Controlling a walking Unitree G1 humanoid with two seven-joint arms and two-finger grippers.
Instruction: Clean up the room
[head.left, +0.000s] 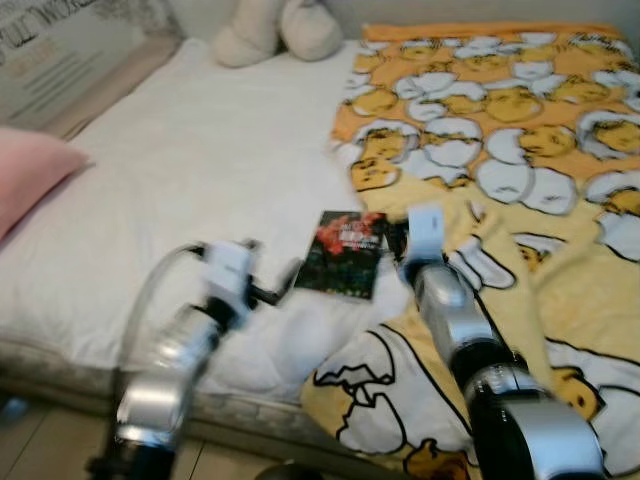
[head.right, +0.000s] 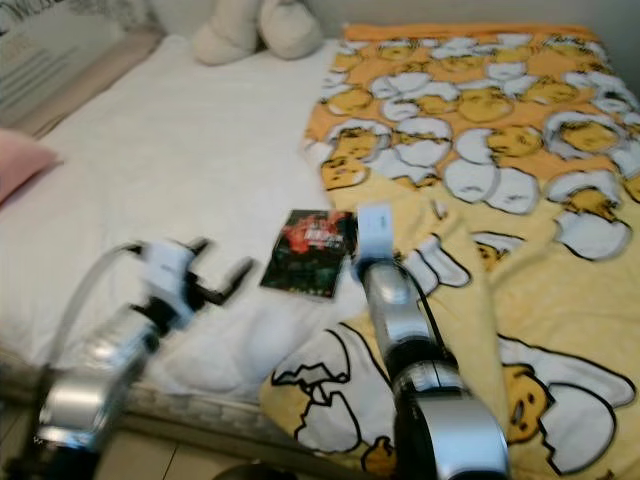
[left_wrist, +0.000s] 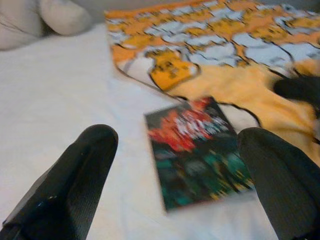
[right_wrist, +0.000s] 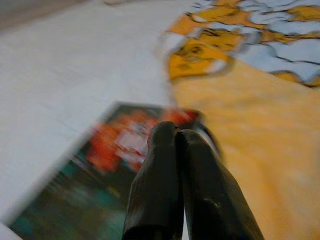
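The book (head.left: 344, 252) lay flat on the bed (head.left: 190, 170) beside the blanket (head.left: 520, 150). My right hand (right_wrist: 175, 131), fingers pressed together, hovered near its edge; my left hand (left_wrist: 175, 165) waited wide, best sliding underneath.

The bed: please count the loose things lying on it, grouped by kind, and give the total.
Book: 1, dark cover with red, lying flat on the white sheet at the blanket's edge.
Patterned yellow blanket: 1.
Pink pillow: 1.
Cream plush toy: 1, at the far end.
Lettered pillow: 1.
Total: 5
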